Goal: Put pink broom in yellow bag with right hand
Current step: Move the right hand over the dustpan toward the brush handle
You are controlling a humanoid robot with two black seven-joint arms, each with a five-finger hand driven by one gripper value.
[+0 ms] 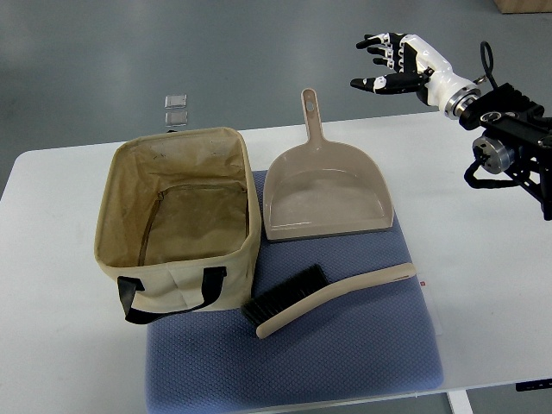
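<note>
Nothing's done yet: the broom [332, 297] lies on the blue mat [345, 362] just beside the bag [177, 289] (which looks empty). The right hand [392, 62] hovers well away, fingers spread, holding nothing, so everything's left.

No text, label, brand, number or sign can be read anywhere in the top view. The bag [177, 224], the dustpan [326, 194], the brush [328, 293] and the mat [345, 362] bear no print that shows.
</note>
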